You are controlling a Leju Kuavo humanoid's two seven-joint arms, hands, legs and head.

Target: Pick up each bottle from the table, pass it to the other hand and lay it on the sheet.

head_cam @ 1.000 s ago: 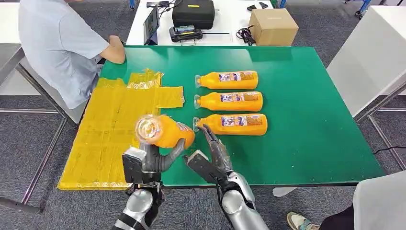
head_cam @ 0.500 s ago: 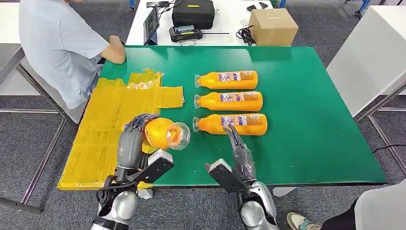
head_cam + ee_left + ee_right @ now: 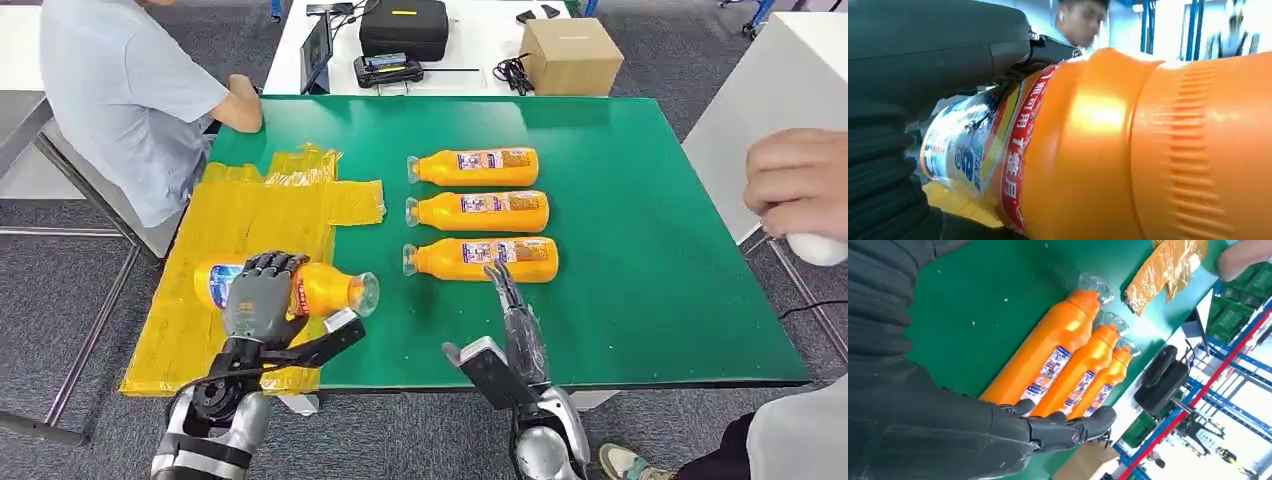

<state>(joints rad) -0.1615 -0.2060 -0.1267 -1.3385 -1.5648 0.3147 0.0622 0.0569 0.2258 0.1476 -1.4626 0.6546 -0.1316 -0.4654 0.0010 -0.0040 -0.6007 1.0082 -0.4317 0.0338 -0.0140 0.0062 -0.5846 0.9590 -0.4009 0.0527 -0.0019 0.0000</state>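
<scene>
Your left hand (image 3: 923,65) grips orange bottle (image 3: 1128,150); dark thumb and ribbed grey cover wrap its labelled end. Bottle body runs out past fingers (image 3: 1053,50), ridged orange section farthest from them. Label (image 3: 978,150) sits right against fingers: red band with white characters, blue and white print beside it, glossy film over it. Yellow sheet (image 3: 955,205) shows just beneath bottle, near ribbed cover. Person (image 3: 1080,22), blurred, stands well beyond fingers, with blue uprights (image 3: 1145,25) beside them.
</scene>
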